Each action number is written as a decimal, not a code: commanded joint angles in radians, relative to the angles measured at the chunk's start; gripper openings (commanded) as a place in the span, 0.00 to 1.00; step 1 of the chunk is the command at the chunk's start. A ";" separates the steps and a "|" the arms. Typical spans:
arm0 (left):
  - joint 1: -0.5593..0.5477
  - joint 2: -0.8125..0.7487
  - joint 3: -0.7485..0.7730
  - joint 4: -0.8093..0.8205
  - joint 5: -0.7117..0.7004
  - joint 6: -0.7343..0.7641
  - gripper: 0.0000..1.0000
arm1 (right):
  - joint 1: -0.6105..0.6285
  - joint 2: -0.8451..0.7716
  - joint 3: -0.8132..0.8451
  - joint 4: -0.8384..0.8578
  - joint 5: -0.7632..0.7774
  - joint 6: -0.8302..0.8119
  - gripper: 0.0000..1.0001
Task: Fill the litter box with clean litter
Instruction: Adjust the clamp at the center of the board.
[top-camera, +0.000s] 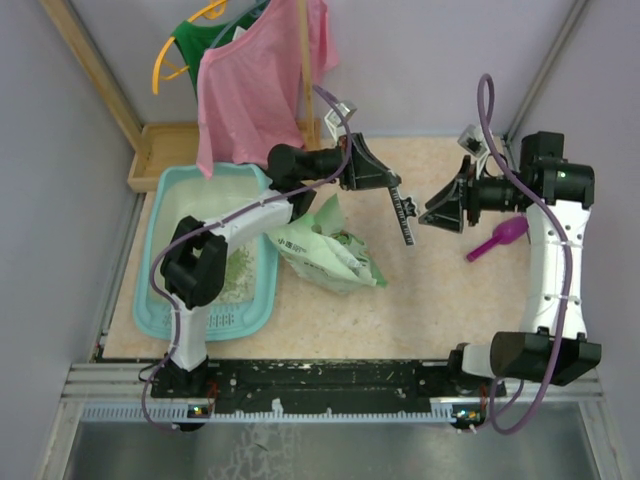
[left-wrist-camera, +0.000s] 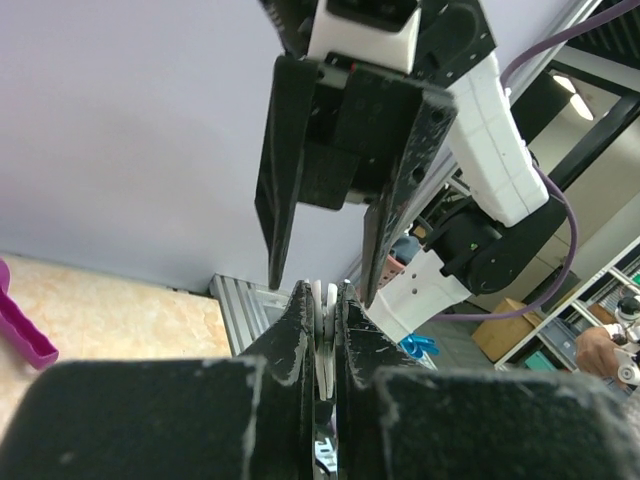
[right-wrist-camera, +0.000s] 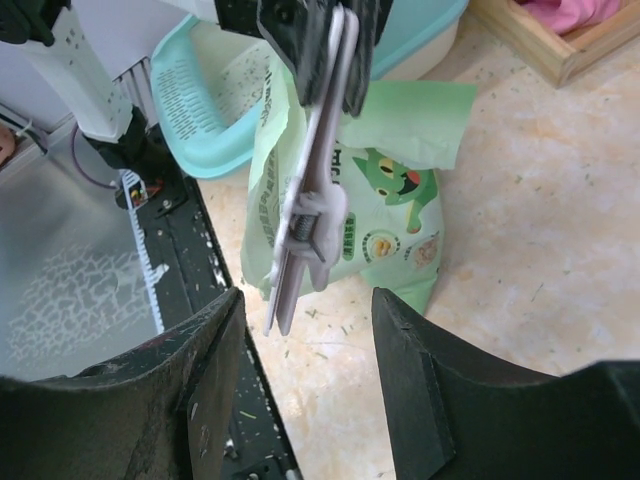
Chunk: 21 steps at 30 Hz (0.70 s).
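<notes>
The litter box sits at far left, and a patch of clean litter lies on its base. The pale green bag lies just beside the box's right wall. Further right of the box, the left gripper is clamped on 1 long clip. The right gripper faces this clip, jaws apart. The magenta scoop lies farthest from the box.

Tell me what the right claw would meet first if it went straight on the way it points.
Probably the long bag clip hanging from the left claw, centred ahead of the open right claw. The green litter bag lies beyond; depth is unclear.
</notes>
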 joint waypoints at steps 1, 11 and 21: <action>-0.005 -0.047 -0.009 -0.025 0.018 0.049 0.02 | 0.006 0.019 0.091 -0.004 -0.040 0.007 0.54; -0.026 -0.013 0.059 -0.045 0.024 0.047 0.02 | 0.074 0.062 0.095 0.004 -0.039 0.015 0.53; -0.031 -0.014 0.061 -0.059 0.025 0.060 0.02 | 0.075 0.061 0.101 0.025 -0.016 0.036 0.29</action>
